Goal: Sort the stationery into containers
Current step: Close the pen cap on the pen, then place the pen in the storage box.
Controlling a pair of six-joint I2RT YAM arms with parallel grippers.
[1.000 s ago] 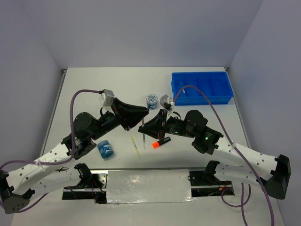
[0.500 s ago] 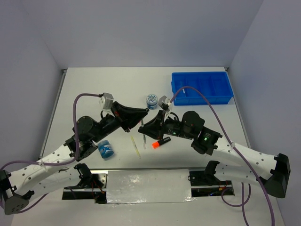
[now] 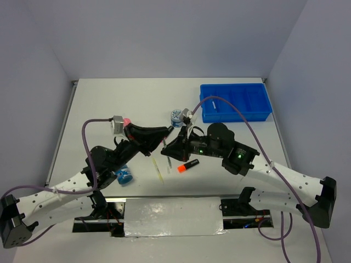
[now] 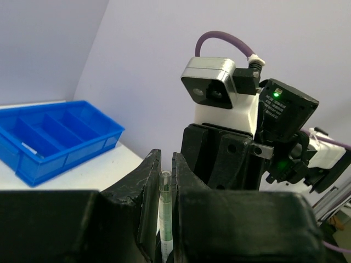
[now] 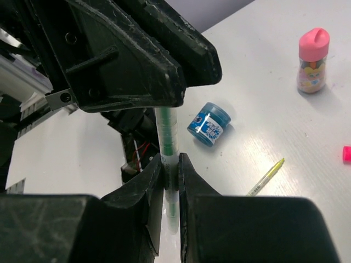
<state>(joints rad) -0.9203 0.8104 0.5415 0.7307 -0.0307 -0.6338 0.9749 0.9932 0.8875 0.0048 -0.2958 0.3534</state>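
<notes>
A thin clear pen with a green core (image 5: 166, 131) is held above the table between both arms. My right gripper (image 5: 170, 161) is shut on its lower part. My left gripper (image 4: 166, 159) is shut on the other end of the same pen (image 4: 165, 208). In the top view the two grippers (image 3: 163, 141) (image 3: 166, 149) meet tip to tip at the table's middle. The containers are the compartments of a blue tray (image 3: 236, 116) at the far right, also in the left wrist view (image 4: 66, 159). One compartment holds a pale stick.
On the table lie a yellow pen (image 3: 158, 171), an orange-capped marker (image 3: 187, 165), a tipped blue jar (image 3: 124, 174) and an upright blue jar (image 3: 176, 116). The right wrist view shows a pink-capped bottle (image 5: 313, 60), the tipped jar (image 5: 209, 124) and the yellow pen (image 5: 266, 178).
My left gripper has closed onto the green pen that the right gripper holds. The left wrist has shifted a little down and the right arm has hardly moved.
</notes>
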